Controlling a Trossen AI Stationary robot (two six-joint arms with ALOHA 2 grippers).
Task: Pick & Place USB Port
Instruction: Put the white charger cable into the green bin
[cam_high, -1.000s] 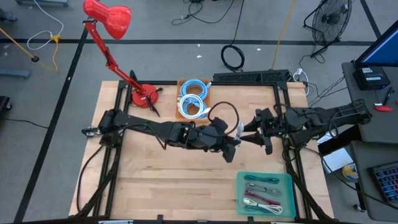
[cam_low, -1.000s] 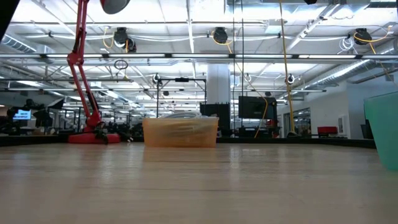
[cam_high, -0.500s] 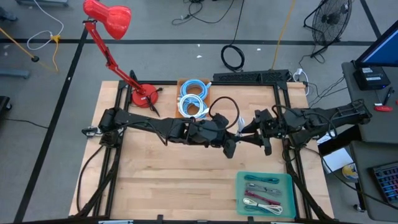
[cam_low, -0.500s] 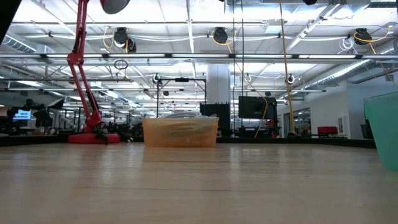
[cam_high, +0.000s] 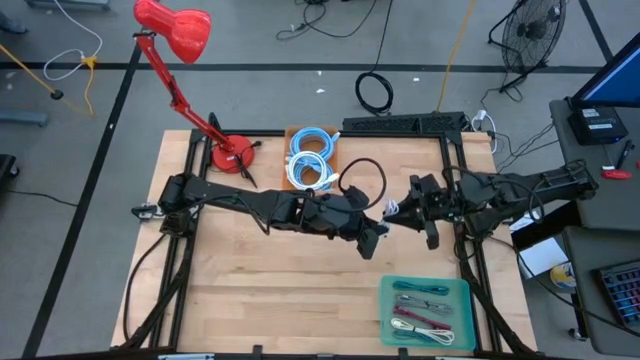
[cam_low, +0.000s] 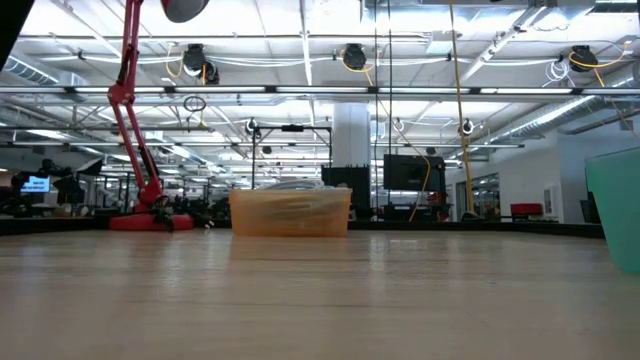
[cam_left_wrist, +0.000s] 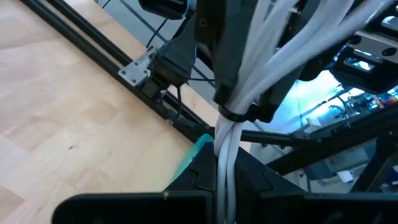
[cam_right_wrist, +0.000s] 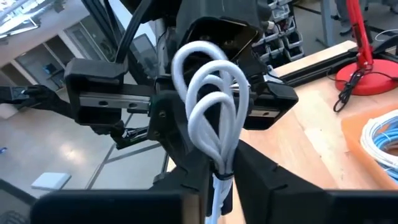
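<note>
A white USB cable (cam_high: 386, 208), coiled and tied into a bundle, hangs in the air above the middle of the table between both grippers. My left gripper (cam_high: 378, 222) reaches in from the table's left and is shut on the bundle. My right gripper (cam_high: 396, 212) reaches in from the right, its fingers closed against the same bundle (cam_right_wrist: 211, 93). A teal tray (cam_high: 425, 310) with several cables lies near the front right. Neither gripper appears in the low view. My left gripper pinches the bundle's straight strands (cam_left_wrist: 222, 163) between its two fingers, just short of the tie (cam_left_wrist: 233, 115). It comes about level from the table's left, fingers along the strands. The bundle is lifted clear, fanning out beyond the tie toward the other arm. My right gripper pinches the bundle at a tie (cam_right_wrist: 221, 178) between its two fingers (cam_right_wrist: 194, 167), coming level from the table's right. The white loops (cam_right_wrist: 208, 81) stand out past the fingertips toward the left arm. The cable hangs clear of the table.
An orange box (cam_high: 312, 158) of blue coiled cables stands at the far middle, also seen as the orange box (cam_low: 290, 212) in the low view. A red desk lamp (cam_high: 228, 153) stands at the far left. The teal tray's wall (cam_low: 615, 205) rises at the right.
My left gripper's wrist has turned a little, swinging the white bundle slightly toward my right gripper, which has stayed in place. The cable has stayed lifted clear of the table.
</note>
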